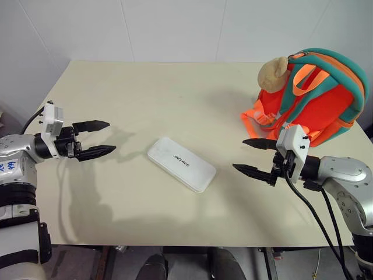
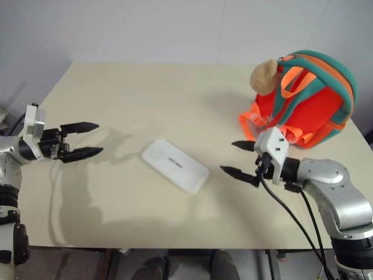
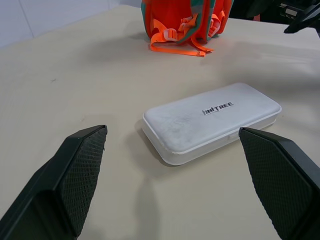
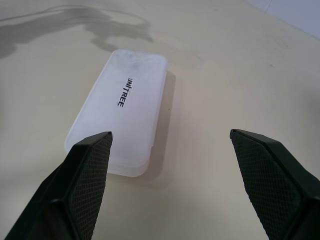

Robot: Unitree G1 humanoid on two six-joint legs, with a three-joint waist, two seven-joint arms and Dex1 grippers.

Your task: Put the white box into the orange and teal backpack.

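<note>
Lying flat at the centre of the frame in the left eye view, the white box rests on the pale surface, turned diagonally, dark lettering facing up; nothing touches it; the orange and teal backpack stands at the upper right of the frame, on the far right part of the surface, well apart from the box, with a tan plush head at its upper left and orange straps trailing onto the surface at its lower left; the left tool, at the left of the frame, hangs above the surface with its fingers spread apart and empty, pointing toward the box; the right tool, at the right of the frame just below the backpack, likewise has its fingers spread apart and empty, pointing toward the box.
</note>
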